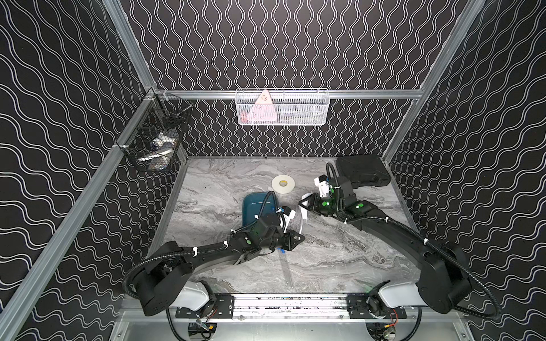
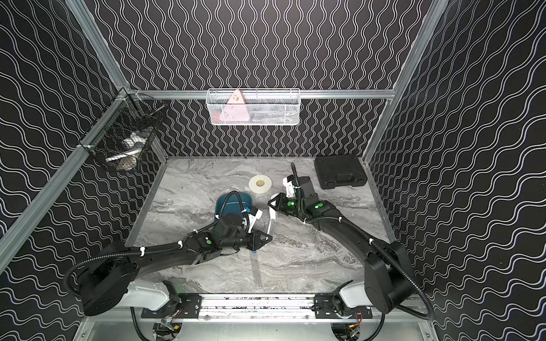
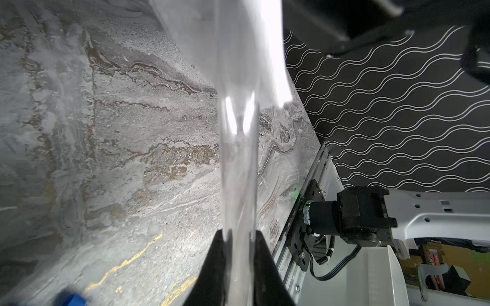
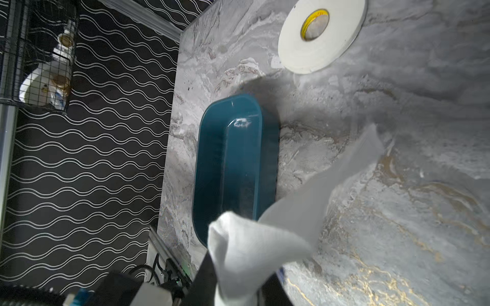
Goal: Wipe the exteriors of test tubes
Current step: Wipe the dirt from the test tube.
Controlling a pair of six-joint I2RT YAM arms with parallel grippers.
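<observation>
Wiping well needs steadiness: over the table (image 1: 221, 183), right of the tray (image 1: 246, 206), the left gripper (image 1: 300, 237) clamps a test tube (image 3: 238, 172). The right gripper (image 1: 302, 203), with the tissue (image 4: 252, 251) at the far end, should stroke lengthwise. A second tube (image 1: 286, 267) lies nearer.

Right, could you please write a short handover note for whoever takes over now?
Left end effector: shut on a long clear test tube.
Right end effector: part open around a crumpled white tissue, at that tube's far end.
A second clear tube with a blue cap lies on the grey marble table, near the front.
Teal oblong plastic tray: no tubes visible inside.
Done: cannot tell which are wiped.
Left: wipe the held tube; one other tube in view.
</observation>
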